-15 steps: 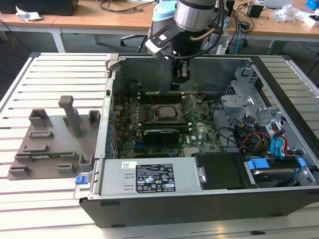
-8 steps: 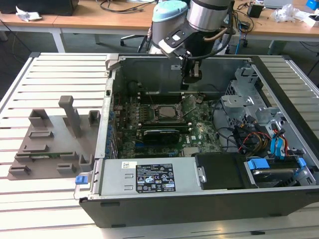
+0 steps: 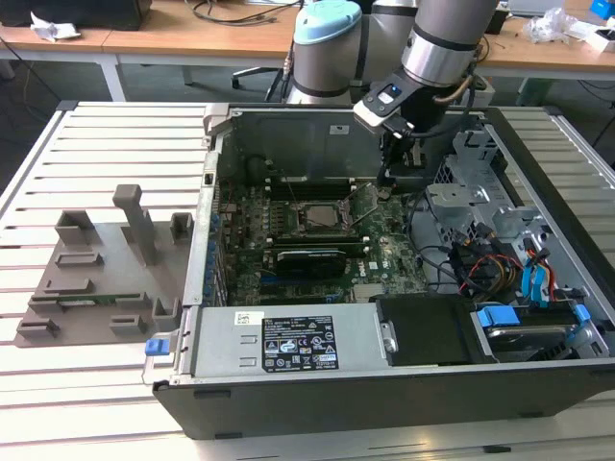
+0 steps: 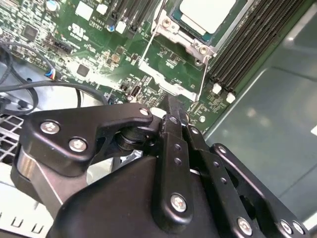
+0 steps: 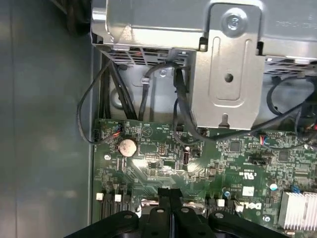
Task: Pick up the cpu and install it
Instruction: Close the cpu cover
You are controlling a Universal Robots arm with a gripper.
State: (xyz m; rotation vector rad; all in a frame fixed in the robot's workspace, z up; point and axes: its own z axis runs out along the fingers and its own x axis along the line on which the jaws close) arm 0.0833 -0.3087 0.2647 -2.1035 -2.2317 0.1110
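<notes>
The cpu (image 4: 205,12) is a pale silver square lying flat in the motherboard socket (image 4: 171,27), and in the exterior view the cpu (image 3: 320,217) sits mid-board. The socket's metal load plate (image 4: 168,77) stands hinged open beside it, with a thin wire lever (image 4: 204,74) raised. My gripper (image 4: 170,106) hangs just off the open plate, apart from the cpu. Its black fingers are pressed together with nothing visible between them. In the first wrist view the gripper (image 5: 170,194) hovers over the green board, and in the exterior view the gripper (image 3: 388,179) is at the socket's right side.
The open computer case (image 3: 192,288) lies on a slatted white table. A metal drive cage (image 5: 228,74) and black cables (image 5: 178,99) are close to the gripper. Memory slots (image 4: 252,44) flank the socket. A grey fixture tray (image 3: 106,269) lies at the exterior view's left.
</notes>
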